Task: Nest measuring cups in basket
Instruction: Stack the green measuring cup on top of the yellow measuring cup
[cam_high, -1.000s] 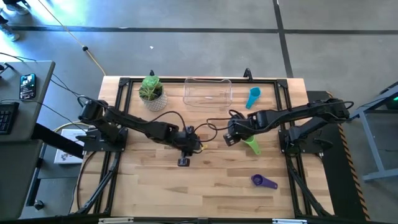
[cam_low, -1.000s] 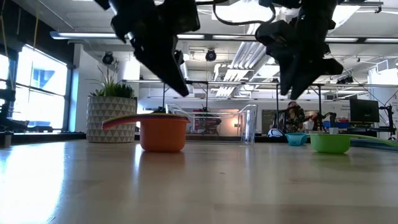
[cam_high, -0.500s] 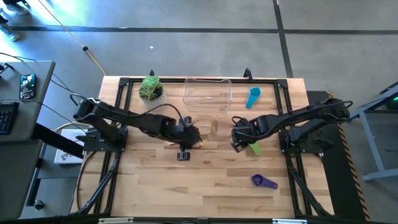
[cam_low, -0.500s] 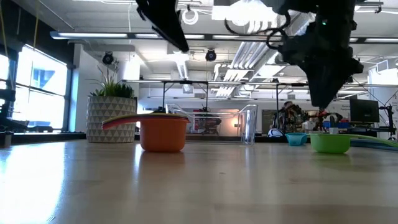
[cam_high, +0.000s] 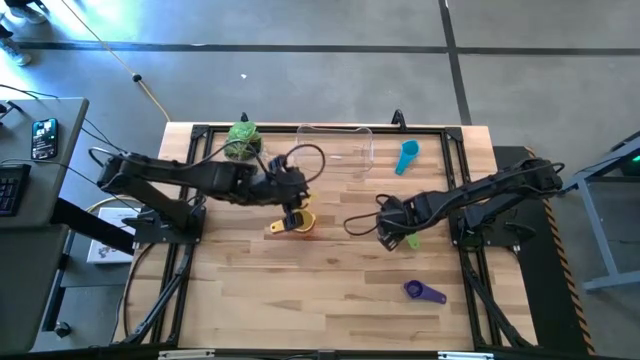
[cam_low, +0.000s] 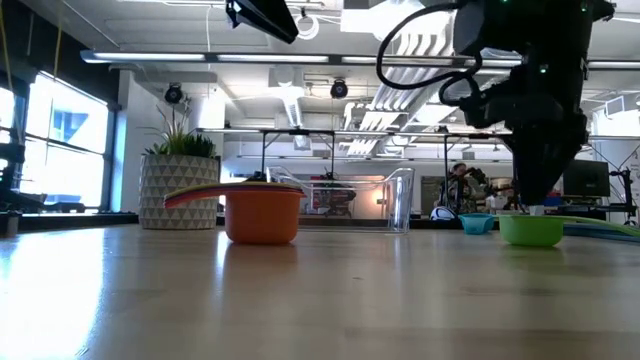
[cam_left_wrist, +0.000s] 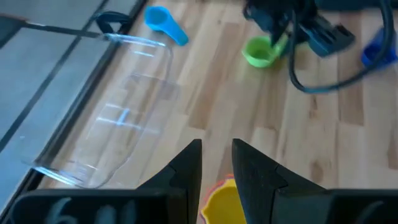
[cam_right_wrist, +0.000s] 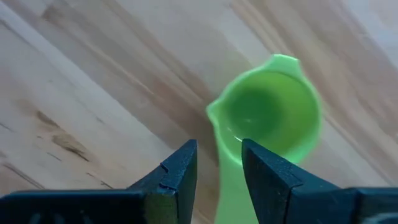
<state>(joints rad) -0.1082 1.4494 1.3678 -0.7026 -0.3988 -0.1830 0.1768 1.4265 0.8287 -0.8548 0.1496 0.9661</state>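
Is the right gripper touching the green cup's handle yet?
Cannot tell. In the right wrist view the right gripper straddles the green cup handle with open fingers, but no view shows contact or a gap plainly.

Green cup (cam_right_wrist: 273, 115), lt-blue cup (cam_left_wrist: 163, 22), purple cup (cam_high: 424, 291), clear basket (cam_left_wrist: 118, 118).

Left end effector (cam_high: 293, 208) raised, right end effector (cam_high: 392, 233) low (both parted)

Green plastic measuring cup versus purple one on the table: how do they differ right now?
The green plastic measuring cup lies directly under the right gripper, whose fingers straddle its handle; the purple plastic measuring cup lies alone, nearer the table's front edge, with no gripper by it. The green cup looks larger than the purple. Both rest on the wooden table, outside the clear plastic basket.
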